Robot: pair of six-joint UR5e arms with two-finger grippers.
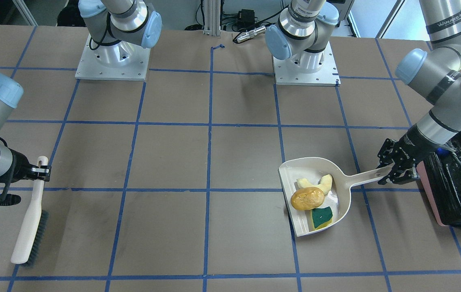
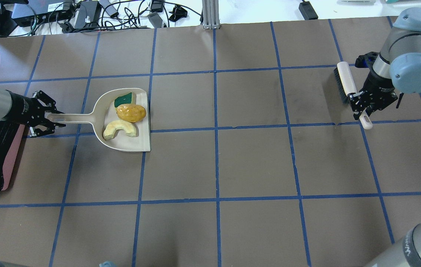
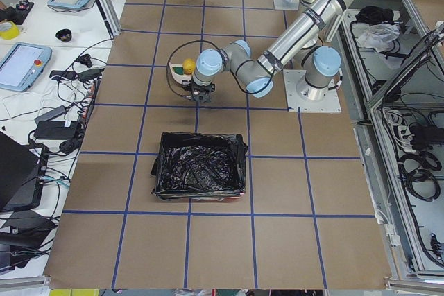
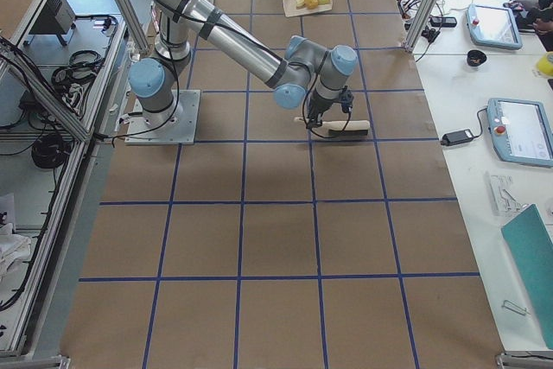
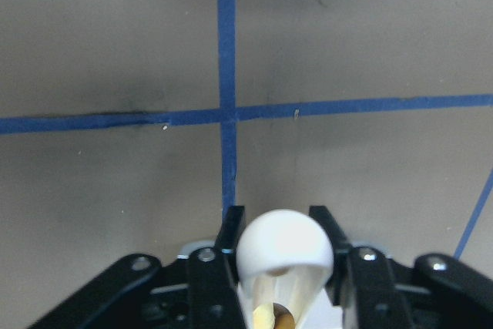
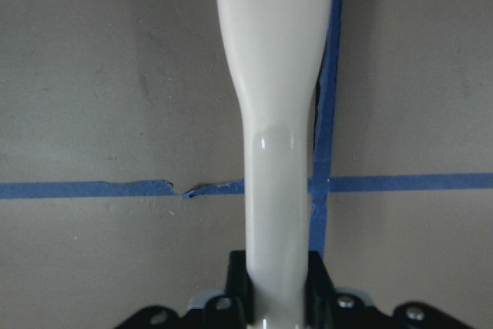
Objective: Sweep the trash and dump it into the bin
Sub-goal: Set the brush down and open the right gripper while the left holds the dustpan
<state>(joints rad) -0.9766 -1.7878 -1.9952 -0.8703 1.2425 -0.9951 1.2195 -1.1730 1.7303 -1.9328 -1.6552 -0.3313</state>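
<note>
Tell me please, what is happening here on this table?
The sweeping looks done: the potato-like piece, the crescent slice and the sponge wedge all lie in the dustpan. The left pincer is shut on the dustpan's handle, next to the bin, with nothing dumped yet. The right pincer holds the brush far aside.

Brown paper covers the worktop, gridded with blue tape lines — along its top edge in the overhead view, cables and power bricks crowd beside an aluminium post.
</note>
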